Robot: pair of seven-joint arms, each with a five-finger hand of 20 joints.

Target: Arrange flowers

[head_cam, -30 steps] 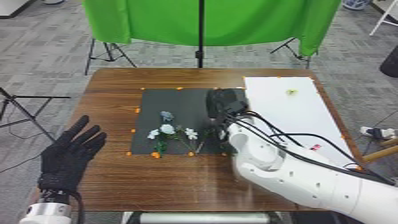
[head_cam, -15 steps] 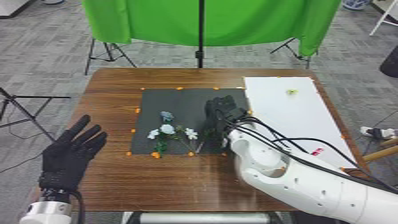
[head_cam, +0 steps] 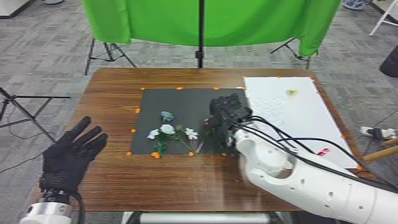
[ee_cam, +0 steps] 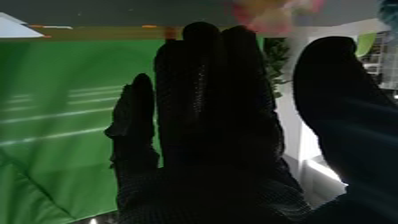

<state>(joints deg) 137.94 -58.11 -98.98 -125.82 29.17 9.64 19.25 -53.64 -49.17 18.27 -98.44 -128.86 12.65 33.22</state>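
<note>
- The robot's left hand (head_cam: pixel 68 162), released, fingers spread, hovers over the table's (head_cam: pixel 178 182) left edge, toward the near corner.
- White and blue flowers (head_cam: pixel 167 129) lie on a black mat (head_cam: pixel 169 102), closer to the left edge than the right.
- Midway between side edges, I see the right hand (head_cam: pixel 230 107) holding a flower: fingers straight, thumb apart, pink-and-yellow flower (ee_cam: pixel 271 17) near the fingertips.
- A yellow-green flower (head_cam: pixel 291 92) sits near the far right corner.

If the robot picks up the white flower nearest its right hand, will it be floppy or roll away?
The white flower looks small and thin-petalled, so it's probably light. Its petals might bend if squeezed. They spread out unevenly, so it probably won't roll far on the dark mat.
</note>
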